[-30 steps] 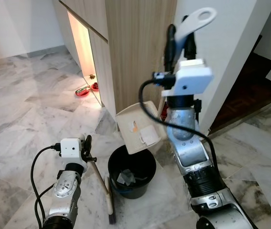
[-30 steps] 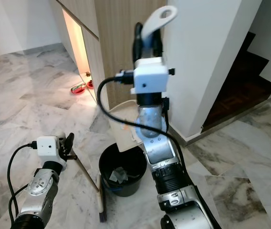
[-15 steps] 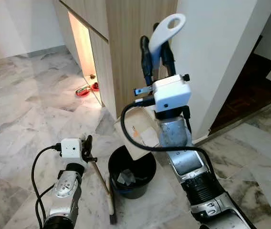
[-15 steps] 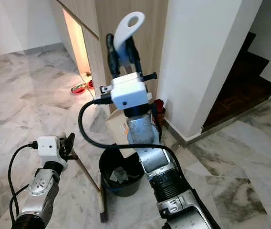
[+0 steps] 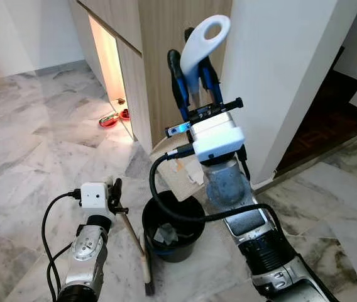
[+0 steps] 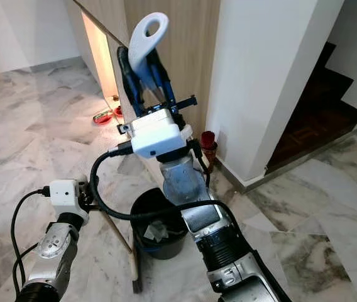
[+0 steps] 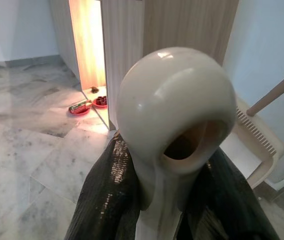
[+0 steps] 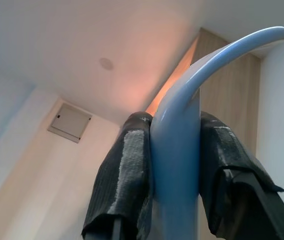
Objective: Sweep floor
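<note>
Marble floor point(image 5: 34, 145) spreads before us, with a wood cabinet point(image 5: 166, 56) and white wall point(image 5: 279, 75) ahead. Our right gripper point(image 5: 194, 78), raised high, pinches the pale looped dustpan handle point(image 5: 200, 41) between its fingers point(image 8: 127, 175); the dustpan point(image 5: 181, 173) tilts just above the black bin point(image 5: 173, 228), which holds scraps. Our left gripper point(image 5: 114, 194), well above the floor, is pressed around the broom handle point(image 7: 174, 125); the broom point(image 5: 137, 251) leans with its head on the floor, touching the bin's side. Red bowls point(image 5: 115, 118) sit by the lit cabinet gap.
</note>
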Controlling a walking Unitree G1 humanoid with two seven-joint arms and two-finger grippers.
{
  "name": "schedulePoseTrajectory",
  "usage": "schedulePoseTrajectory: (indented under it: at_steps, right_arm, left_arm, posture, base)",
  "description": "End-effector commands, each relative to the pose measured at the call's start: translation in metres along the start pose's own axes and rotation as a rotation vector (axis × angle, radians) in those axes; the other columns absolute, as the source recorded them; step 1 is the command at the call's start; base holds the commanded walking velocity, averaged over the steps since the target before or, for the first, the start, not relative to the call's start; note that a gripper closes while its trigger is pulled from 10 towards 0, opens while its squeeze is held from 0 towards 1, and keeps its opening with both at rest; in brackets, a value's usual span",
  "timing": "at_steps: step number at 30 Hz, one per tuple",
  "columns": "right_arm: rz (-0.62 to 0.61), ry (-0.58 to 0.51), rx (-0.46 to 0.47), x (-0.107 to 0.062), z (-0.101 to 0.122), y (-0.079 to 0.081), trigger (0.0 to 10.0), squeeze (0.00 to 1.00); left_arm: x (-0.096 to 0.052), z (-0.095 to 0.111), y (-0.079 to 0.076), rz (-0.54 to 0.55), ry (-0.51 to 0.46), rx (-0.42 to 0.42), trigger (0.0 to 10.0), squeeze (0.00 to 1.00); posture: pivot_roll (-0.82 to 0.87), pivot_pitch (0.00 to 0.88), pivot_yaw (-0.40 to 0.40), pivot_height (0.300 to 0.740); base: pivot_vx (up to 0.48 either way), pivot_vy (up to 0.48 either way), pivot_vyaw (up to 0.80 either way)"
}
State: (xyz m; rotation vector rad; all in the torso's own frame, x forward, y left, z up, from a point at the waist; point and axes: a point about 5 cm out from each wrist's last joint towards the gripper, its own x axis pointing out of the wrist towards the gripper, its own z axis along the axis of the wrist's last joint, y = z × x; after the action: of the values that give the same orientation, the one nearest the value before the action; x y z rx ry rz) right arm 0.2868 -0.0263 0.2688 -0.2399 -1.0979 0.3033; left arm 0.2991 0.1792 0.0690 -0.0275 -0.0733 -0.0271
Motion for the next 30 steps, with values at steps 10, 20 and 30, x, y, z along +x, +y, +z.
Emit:
schedulePoseTrajectory:
  at_steps: [10, 20, 30]
  right_arm:
    - [0.03, -0.151, -0.003, 0.01, 0.025, 0.004, 10.0, 0.0]
    - [0.031, -0.143, -0.031, 0.009, 0.023, 0.004, 10.0, 0.0]
    - [-0.006, -0.003, -0.213, 0.004, -0.002, -0.009, 10.0, 0.0]
  left_arm:
    - [0.003, 0.008, -0.001, -0.014, -0.049, 0.003, 10.0, 0.0]
    - [0.004, 0.008, -0.001, -0.017, -0.049, 0.004, 10.0, 0.0]
    - [0.003, 0.008, -0.001, -0.023, -0.044, 0.004, 10.0, 0.0]
  posture:
    - [0.0, 0.0, 0.011, 0.74]
    - [0.0, 0.0, 0.011, 0.74]
    - [-0.01, 0.0, 0.017, 0.74]
  base:
    - [0.0, 0.0, 0.0]
    - [0.0, 0.0, 0.0]
    - [0.0, 0.0, 0.0]
